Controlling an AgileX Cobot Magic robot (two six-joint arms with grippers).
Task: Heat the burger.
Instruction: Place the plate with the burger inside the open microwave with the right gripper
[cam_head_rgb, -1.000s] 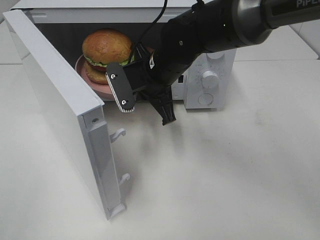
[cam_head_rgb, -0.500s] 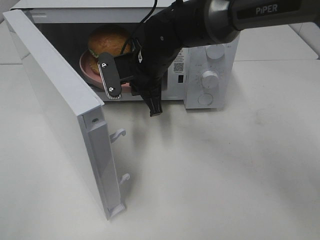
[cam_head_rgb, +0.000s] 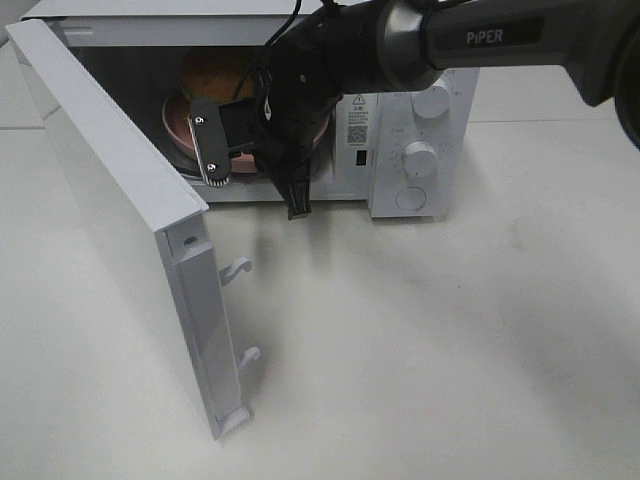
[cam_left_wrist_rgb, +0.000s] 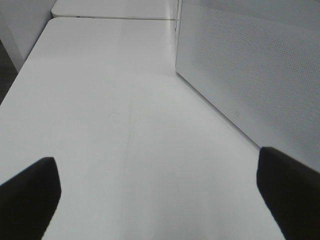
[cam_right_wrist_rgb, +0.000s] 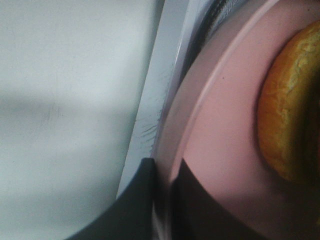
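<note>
The burger (cam_head_rgb: 213, 74) sits on a round pink plate (cam_head_rgb: 176, 126) inside the open microwave's cavity, half in shadow. My right gripper (cam_head_rgb: 224, 160) reaches across from the right and is shut on the plate's near rim. In the right wrist view the dark fingers (cam_right_wrist_rgb: 145, 200) clamp the pink plate's (cam_right_wrist_rgb: 220, 130) edge, with the golden bun of the burger (cam_right_wrist_rgb: 292, 110) just beyond. My left gripper (cam_left_wrist_rgb: 160, 200) hangs open over the bare white table, with nothing between its fingertips. It does not show in the exterior high view.
The white microwave (cam_head_rgb: 400, 110) stands at the back, its knobs (cam_head_rgb: 421, 157) on the right. Its door (cam_head_rgb: 110, 190) swings wide open to the left, latch hooks (cam_head_rgb: 238, 268) pointing at the table. The door's perforated outer face (cam_left_wrist_rgb: 250, 75) is beside my left gripper.
My right arm has carried the plate and burger deeper into the microwave. The burger now sits in the cavity's shadow. The left gripper stays open.
</note>
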